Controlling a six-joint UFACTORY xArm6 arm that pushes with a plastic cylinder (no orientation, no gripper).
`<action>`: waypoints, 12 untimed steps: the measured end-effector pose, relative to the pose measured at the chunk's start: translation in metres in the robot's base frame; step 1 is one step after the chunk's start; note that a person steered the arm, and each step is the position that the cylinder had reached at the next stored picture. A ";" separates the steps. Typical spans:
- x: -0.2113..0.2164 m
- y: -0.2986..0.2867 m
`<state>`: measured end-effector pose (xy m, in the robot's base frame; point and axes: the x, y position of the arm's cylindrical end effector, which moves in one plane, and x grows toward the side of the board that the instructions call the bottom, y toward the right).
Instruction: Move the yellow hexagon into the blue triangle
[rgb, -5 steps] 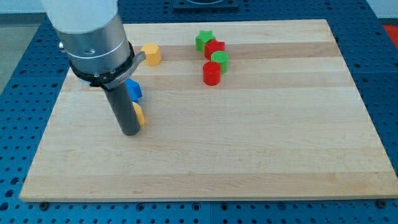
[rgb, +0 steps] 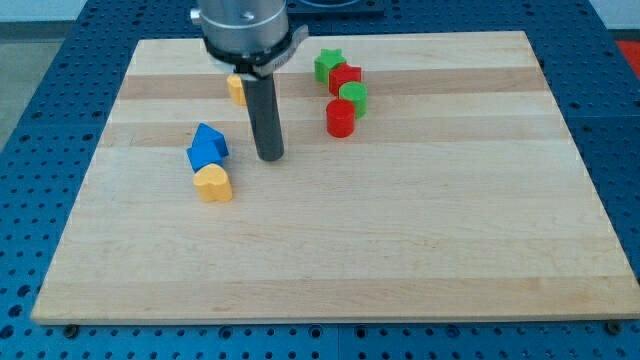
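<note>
The yellow hexagon lies near the view's top, partly hidden behind my rod. The blue triangle sits left of centre, with a blue block touching it just below and a yellow heart below that. My tip rests on the board, right of the blue triangle and below the yellow hexagon, apart from both.
A cluster stands at the view's top centre: a green star, a red block, a green round block and a red cylinder. The wooden board ends at a blue perforated table.
My rod has moved right and up, away from the yellow heart and blue triangle, which now show fully. The rod now covers part of the yellow hexagon.
</note>
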<state>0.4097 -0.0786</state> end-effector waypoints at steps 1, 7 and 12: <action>-0.037 0.000; -0.109 -0.047; -0.085 -0.032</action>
<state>0.3249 -0.1103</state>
